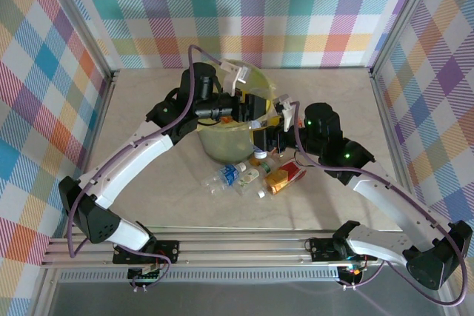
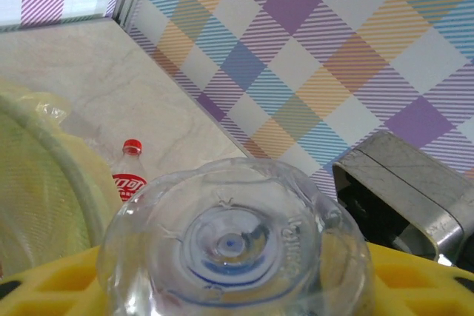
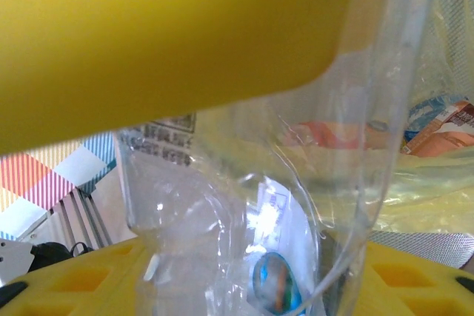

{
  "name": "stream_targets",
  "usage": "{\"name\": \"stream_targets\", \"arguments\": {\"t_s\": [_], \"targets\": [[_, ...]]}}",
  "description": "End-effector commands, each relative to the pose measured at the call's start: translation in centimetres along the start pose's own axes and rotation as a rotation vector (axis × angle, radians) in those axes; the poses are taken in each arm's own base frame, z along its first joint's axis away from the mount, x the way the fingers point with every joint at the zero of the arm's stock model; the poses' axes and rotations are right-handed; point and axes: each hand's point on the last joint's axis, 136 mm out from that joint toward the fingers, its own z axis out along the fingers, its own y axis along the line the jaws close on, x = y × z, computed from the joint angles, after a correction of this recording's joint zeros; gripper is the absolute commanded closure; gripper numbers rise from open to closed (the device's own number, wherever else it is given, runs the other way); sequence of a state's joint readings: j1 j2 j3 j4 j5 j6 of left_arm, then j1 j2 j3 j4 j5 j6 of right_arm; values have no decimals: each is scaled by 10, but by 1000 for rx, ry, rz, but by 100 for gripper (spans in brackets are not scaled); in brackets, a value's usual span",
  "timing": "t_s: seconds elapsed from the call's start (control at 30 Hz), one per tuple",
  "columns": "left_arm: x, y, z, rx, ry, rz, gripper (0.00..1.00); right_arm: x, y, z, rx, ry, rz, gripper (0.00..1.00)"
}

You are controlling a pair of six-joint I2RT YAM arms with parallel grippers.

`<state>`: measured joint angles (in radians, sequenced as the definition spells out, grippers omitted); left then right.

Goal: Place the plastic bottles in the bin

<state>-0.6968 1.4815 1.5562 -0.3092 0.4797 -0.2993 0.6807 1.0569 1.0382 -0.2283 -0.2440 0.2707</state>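
plastic bottles [image 1: 252, 175], roughly five heaped before one bin [image 1: 222, 146], one clear bottle [image 3: 222, 242] clamped in right pincer [image 1: 280, 116], left pincer [image 1: 258, 120] state unclear

The pale marbled table [image 1: 148, 101] carried the bagged green bin [image 1: 222, 146] at centre frame. Just below it in the top view lay a loose cluster of plastic bottles [image 1: 255, 175], with a clear blue-labelled bottle [image 1: 226, 176] at its left and an orange-labelled bottle [image 1: 285, 177] at its right. In the left wrist view, a red-capped bottle [image 2: 130, 172] sat on the table at lower left, just beside the bin's rim.
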Motion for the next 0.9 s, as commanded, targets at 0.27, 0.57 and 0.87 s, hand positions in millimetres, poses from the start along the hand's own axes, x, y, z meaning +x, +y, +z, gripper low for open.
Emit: {"name": "stream_targets", "arguments": {"t_s": [0.27,0.57,0.87], "targets": [[-31,-6,-23,-87,-118,72,56,-21,4,-24,49,-66,-12,10],[-80,11,-52,-204,-240,105,59,-17,-19,-58,235,-86,73,0],[-133,52,-87,-344,-338,88,60,1,-60,-102,514,-123,242,0]]}}
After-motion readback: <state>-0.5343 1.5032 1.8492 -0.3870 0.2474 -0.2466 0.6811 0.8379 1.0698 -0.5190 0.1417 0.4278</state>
